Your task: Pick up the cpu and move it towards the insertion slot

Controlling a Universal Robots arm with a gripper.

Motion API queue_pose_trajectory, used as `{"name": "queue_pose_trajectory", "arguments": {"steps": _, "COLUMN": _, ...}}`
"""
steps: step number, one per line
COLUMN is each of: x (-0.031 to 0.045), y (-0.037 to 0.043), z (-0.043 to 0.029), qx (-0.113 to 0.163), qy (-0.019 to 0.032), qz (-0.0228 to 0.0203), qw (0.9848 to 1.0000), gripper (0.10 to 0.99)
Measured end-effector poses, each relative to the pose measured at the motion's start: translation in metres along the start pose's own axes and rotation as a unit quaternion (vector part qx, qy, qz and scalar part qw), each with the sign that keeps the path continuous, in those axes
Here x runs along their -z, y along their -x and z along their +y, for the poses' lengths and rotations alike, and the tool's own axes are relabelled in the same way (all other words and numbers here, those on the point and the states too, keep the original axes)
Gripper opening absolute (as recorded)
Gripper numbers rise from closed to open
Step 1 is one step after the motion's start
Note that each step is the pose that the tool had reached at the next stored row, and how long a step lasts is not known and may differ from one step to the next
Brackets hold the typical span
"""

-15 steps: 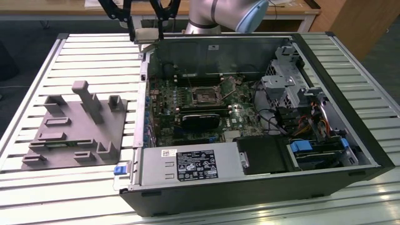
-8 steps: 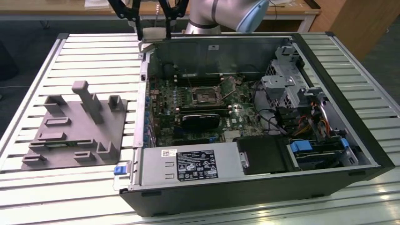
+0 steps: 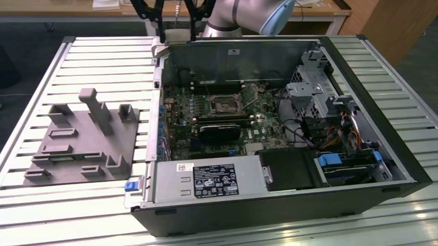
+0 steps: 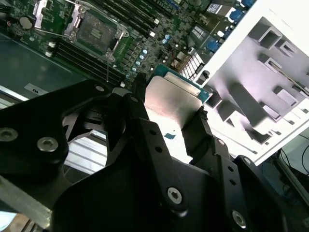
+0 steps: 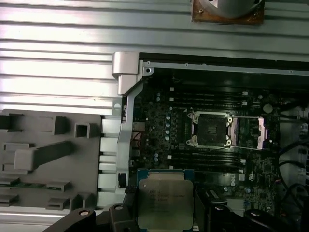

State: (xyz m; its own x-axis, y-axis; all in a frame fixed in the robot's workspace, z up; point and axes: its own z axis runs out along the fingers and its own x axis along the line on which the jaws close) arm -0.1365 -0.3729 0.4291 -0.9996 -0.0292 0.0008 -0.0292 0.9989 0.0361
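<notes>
On the exterior view's left, the grey fixture block (image 3: 85, 141) with its upright posts lies on the slatted tabletop (image 3: 102, 61), just beside the open computer case (image 3: 287, 154). At the far edge of the case, the end effector (image 3: 174, 18) hangs above the case's left far corner, with the arm (image 3: 250, 15) just to its right. In both wrist views, its black fingers (image 4: 145, 121) are clamped on the cpu (image 5: 165, 205), one at each side edge, with the silver top showing between them. The cpu is held clear above the motherboard (image 5: 164, 125), near the case wall. The insertion slot (image 3: 224, 105) sits further right on the board, its silver bracket (image 5: 210, 130) framing a dark centre, flanked by long black card slots (image 5: 207, 162).
</notes>
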Motion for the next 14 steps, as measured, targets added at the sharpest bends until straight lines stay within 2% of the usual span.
{"name": "queue_pose_trajectory", "arguments": {"steps": 14, "x": -0.0002, "y": 0.0211, "z": 0.0066, "qx": 0.000, "qy": 0.0000, "qz": 0.0000, "qw": 1.0000, "gripper": 0.545}}
